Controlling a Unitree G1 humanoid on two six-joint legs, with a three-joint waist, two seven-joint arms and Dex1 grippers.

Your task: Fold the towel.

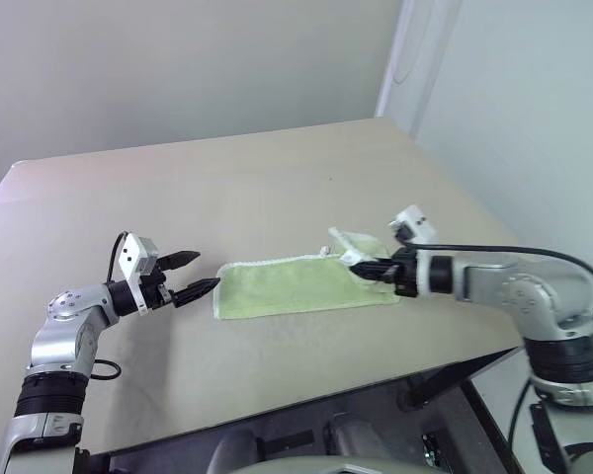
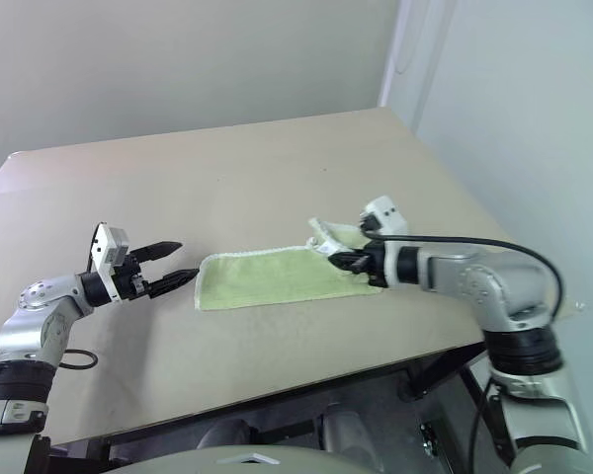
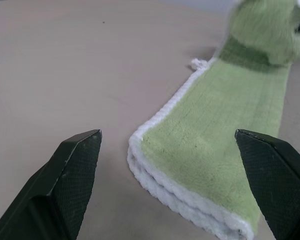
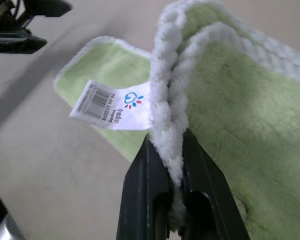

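The towel (image 1: 292, 286) is a light green terry cloth with white edging, folded into a long strip on the tan table (image 1: 227, 188). My right gripper (image 1: 368, 267) is shut on the strip's right end and holds it lifted and curled over toward the left. In the right wrist view the doubled white edge (image 4: 167, 115) is pinched between the black fingers, with a printed white tag (image 4: 112, 109) hanging beside it. My left gripper (image 1: 198, 275) is open just left of the strip's left end. The left wrist view shows that folded end (image 3: 190, 190) between its two fingertips, untouched.
The table's front edge (image 1: 306, 400) runs close below the towel. Its right edge (image 1: 474, 197) lies beside a pale wall. A black cable (image 1: 104, 370) loops by my left arm. Bare tabletop stretches behind the towel.
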